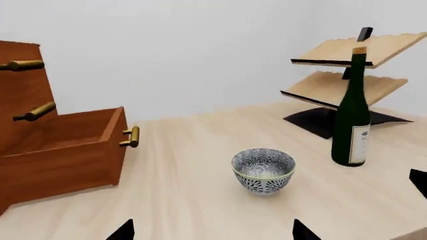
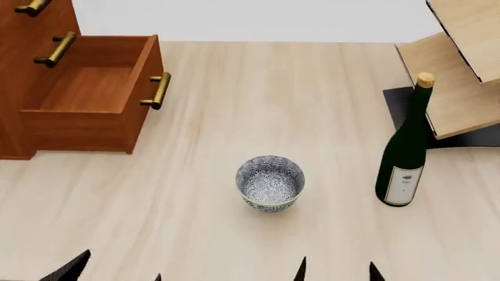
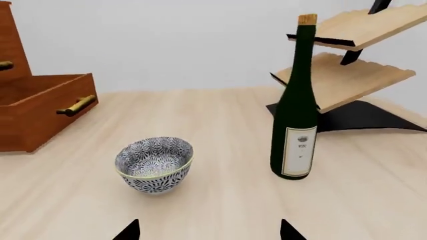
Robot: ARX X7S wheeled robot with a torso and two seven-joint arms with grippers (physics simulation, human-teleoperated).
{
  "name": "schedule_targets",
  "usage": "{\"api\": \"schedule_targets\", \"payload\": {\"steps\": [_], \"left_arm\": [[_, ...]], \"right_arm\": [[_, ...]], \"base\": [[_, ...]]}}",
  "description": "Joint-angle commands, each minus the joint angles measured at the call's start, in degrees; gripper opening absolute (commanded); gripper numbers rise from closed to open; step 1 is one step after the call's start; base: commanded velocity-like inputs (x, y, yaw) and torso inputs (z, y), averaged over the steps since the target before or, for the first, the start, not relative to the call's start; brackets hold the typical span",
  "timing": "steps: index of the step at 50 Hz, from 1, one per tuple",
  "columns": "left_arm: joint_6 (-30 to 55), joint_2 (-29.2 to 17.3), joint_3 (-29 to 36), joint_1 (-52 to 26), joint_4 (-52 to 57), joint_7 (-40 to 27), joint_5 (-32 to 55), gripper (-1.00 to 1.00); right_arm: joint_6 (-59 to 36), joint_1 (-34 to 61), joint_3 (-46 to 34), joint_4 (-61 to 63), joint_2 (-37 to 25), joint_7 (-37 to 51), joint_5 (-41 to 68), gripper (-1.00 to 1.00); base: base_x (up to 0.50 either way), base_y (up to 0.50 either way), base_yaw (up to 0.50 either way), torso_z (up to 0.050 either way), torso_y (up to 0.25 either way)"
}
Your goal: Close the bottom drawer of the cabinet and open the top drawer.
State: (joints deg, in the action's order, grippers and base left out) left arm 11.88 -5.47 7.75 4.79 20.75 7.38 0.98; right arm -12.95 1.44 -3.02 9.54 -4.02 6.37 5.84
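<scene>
Both grippers sat low at the near edge, only dark fingertips poking in. The left gripper and right gripper looked spread and released, grasping nothing.

Nothing had been started, I'd judge. The bottom drawer stood pulled out at far left of the worktop, its handle facing right. The next move calls for the left gripper to push it shut.

The cabinet was cropped. The top drawer showed mostly its handle.

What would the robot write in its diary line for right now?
bottom drawer: open, empty | top drawer: shut | left claw: open, idle | right claw: open, idle
</scene>
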Motion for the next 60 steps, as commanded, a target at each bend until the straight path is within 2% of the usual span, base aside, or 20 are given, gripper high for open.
{"api": "schedule_targets", "payload": {"steps": [1,8,14,15,18,20,33,35,37,38,39,40,44,46,47,49,51,53,57,60], "left_arm": [[18.43,-1.65,1.48,-4.25,19.07,-0.7,-0.66,1.0],[31.17,-1.46,3.01,-9.55,29.14,-1.51,-1.12,1.0],[48.99,-0.06,0.36,-18.17,39.23,-0.56,3.41,1.0],[49.14,-1.35,0.2,-19.19,39.24,-2.89,5.7,1.0],[48.8,-10.22,-3.38,-21.83,39.22,-19.77,29.52,1.0],[46.86,-11.23,-3.03,-20.26,38.96,-20.63,29.93,1.0],[45.28,-13.24,-2.16,-20.55,38.36,-23.52,32.74,1.0],[46.83,-10.54,-12.04,-20.8,36.72,-22.27,42.99,1.0],[42.98,-12.06,-13.03,-20.36,36.11,-23.02,38.02,1.0],[39.63,-11.04,-17.0,-19.38,34.27,-21.69,39.19,1.0],[41.45,-11.52,-18.28,-20.33,33.3,-23.34,39.34,1.0],[38.14,-11.01,-19.56,-19.72,32.19,-22.54,37.95,1.0],[38.26,-9.8,-31.09,-22.56,29.02,-23.95,47.59,1.0],[35.2,-9.09,-32.76,-21.28,27.3,-23.62,45.28,1.0],[33.79,-7.6,-37.94,-21.73,25.46,-23.34,50.91,1.0],[34.55,-8.18,-42.59,-24.19,24.66,-27.39,54.4,1.0],[30.66,-7.92,-43.46,-23.2,25.97,-26.78,49.25,1.0],[27.28,-5.28,-48.61,-22.92,26.65,-27.12,53.51,1.0],[18.67,-0.26,-57.26,-21.9,27.18,-27.64,54.43,1.0],[16.38,0.52,-59.9,-22.16,26.33,-28.38,54.95,1.0]], "right_arm": [[-16.8,1.94,0.05,18.68,-3.21,2.89,2.85,1.0],[-30.0,4.65,1.41,31.44,-5.1,3.5,7.1,1.0],[-44.85,10.14,6.46,42.65,-5.18,3.62,14.39,1.0],[-47.0,11.08,7.42,43.56,-4.97,4.08,15.17,1.0],[-48.27,10.9,10.95,44.54,-3.67,2.59,18.64,1.0],[-45.11,9.0,10.26,42.52,-3.58,2.5,17.34,1.0],[-44.79,8.94,10.1,42.38,-4.06,3.22,18.11,1.0],[-43.33,8.88,10.29,43.38,-4.3,3.45,17.67,1.0],[-44.81,9.33,11.13,44.22,-4.39,3.75,18.56,1.0],[-45.39,9.58,11.35,44.64,-4.46,3.97,18.83,1.0],[-45.55,9.63,11.11,45.11,-4.75,4.17,18.72,1.0],[-45.47,9.61,10.56,45.57,-5.26,4.48,18.23,1.0],[-46.28,9.56,12.24,47.05,-5.23,4.68,19.59,1.0],[-47.99,9.87,15.95,47.09,-3.34,3.8,23.61,1.0],[-47.71,9.77,16.07,47.43,-3.6,3.99,23.48,1.0],[-45.83,9.21,13.96,47.46,-4.99,5.18,20.67,1.0],[-45.3,9.02,14.08,47.13,-4.8,5.11,21.0,1.0],[-44.35,8.46,14.17,47.01,-4.59,4.9,21.28,1.0],[-42.97,7.48,15.31,46.45,-4.27,4.28,22.44,1.0],[-41.71,7.09,13.73,46.17,-5.29,5.01,20.46,1.0]], "base": [[0.0,0.0,0.0,0.05,0.027],[0.0,0.0,0.0,0.05,0.028],[0.0,0.0,0.0,0.05,0.028],[0.0,0.0,0.0,0.05,0.029],[0.0,0.0,0.0,0.05,0.027],[0.0,0.0,0.0,0.05,0.027],[0.0,0.0,0.0,0.046,0.026],[0.0,0.0,0.0,0.0,0.0],[0.0,0.0,0.0,0.0,0.0],[0.0,0.0,0.0,0.0,0.0],[0.0,0.0,0.0,0.0,0.0],[0.0,0.0,0.0,0.0,0.0],[0.0,0.0,0.0,0.0,0.0],[0.0,0.0,0.0,0.0,0.0],[0.0,0.0,0.0,0.0,0.0],[0.0,0.0,0.0,0.0,0.0],[0.0,0.0,0.0,0.0,0.0],[0.0,0.0,0.0,0.0,0.0],[0.0,0.0,0.0,0.0,0.0],[0.0,0.0,0.0,0.0,0.0]]}}
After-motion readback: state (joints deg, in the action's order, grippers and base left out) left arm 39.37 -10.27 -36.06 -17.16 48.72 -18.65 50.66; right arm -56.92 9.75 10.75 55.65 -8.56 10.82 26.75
